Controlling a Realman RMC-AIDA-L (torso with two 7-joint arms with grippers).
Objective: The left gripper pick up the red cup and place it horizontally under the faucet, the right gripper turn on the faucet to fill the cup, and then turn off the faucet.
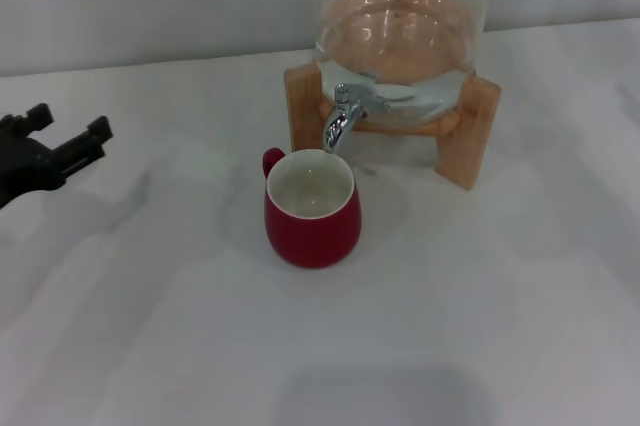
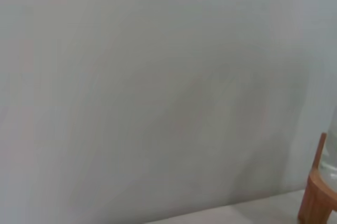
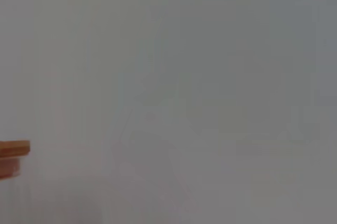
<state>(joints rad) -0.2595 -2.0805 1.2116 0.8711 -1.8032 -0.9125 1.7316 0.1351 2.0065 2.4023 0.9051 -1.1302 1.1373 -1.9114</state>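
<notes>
While one red cup (image 1: pixel 311 210) stands under one faucet (image 1: pixel 343 114), the left claw (image 1: pixel 62 146) gapes empty.

The left gripper (image 1: pixel 72 136) hangs at the far left edge of the head view, its black claw fingers (image 1: pixel 98 130) spread apart and holding nothing, pointing right. No part of the right arm shows in any view.

Dark-red cup (image 1: pixel 311 226), cream inside; chrome faucet (image 1: pixel 342 116); black left claw (image 1: pixel 72 141).
</notes>
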